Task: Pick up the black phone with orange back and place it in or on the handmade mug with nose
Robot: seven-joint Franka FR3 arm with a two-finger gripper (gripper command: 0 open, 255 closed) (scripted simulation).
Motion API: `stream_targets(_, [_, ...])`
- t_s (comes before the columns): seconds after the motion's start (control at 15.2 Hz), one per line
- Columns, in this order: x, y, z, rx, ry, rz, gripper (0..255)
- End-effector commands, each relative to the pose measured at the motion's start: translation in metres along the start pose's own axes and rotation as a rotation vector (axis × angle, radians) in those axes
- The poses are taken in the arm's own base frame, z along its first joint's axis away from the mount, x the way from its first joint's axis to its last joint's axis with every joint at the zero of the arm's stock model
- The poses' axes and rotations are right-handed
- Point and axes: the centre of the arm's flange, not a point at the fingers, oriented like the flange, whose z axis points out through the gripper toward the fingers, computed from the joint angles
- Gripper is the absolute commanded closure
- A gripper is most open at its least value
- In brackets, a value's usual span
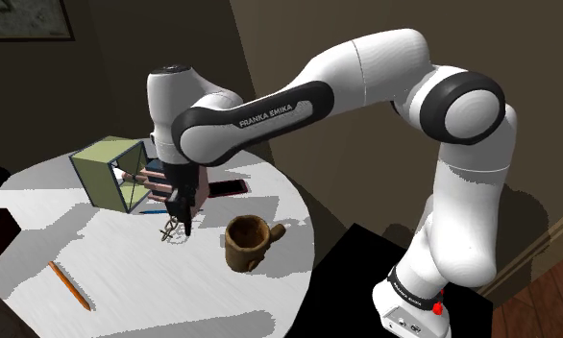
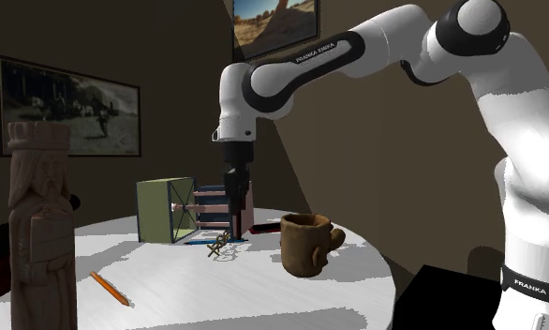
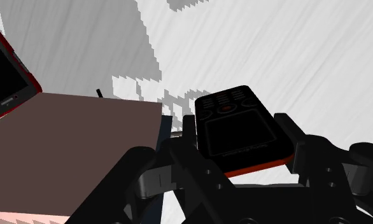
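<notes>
One round white table (image 1: 193, 298) beneath everything. Above it, the white arm (image 1: 366, 72), bent down beside the green open-sided box (image 1: 107, 168). Toward the shoulder view's right, the brown mug (image 1: 246, 242), upright, apart from the gripper (image 1: 178, 216). Black fingers (image 3: 303, 149) clasped on the sides of the black phone (image 3: 239, 127), orange-edged, held above the tabletop between box and mug. Smallest, an orange pencil (image 1: 70, 285), lying flat.
</notes>
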Motion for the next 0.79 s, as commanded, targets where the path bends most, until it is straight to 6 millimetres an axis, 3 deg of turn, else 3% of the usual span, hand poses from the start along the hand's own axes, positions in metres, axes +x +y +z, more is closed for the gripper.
stream_targets(0.0, [-0.001,0.0,-0.011,0.0,-0.001,0.0,255])
stream_targets(0.73, [-0.002,-0.001,-0.069,0.0,-0.001,0.0,255])
